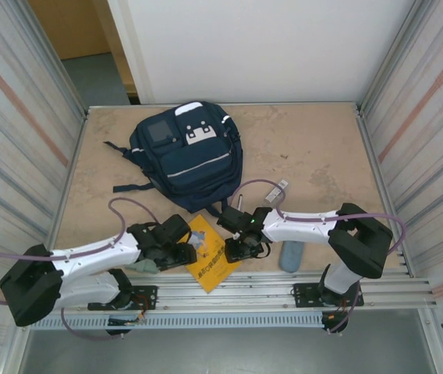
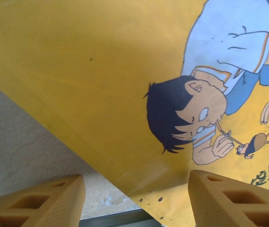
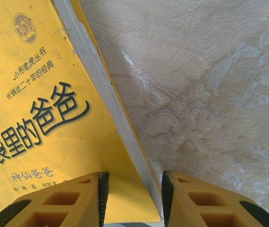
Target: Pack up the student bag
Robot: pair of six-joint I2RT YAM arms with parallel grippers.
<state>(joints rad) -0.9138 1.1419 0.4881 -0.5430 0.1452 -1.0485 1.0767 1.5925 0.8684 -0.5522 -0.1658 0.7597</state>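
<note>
Jaws seemingly short of student bag (image 1: 189,156)

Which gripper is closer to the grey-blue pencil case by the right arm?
Right. The right gripper hangs over the right edge of the yellow book, just left of the pencil case. The left gripper is over the book's left side, farther off.

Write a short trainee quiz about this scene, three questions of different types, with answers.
1. True or false: the yellow book lies on the table, outside the navy backpack.
2. Where is the grey-blue pencil case? A on the backpack; B on the table beside the right arm; C under the book.
3. Fill in: the left gripper has its fingers ___ over the book.
Key: 1 true; 2 B; 3 open.
</note>
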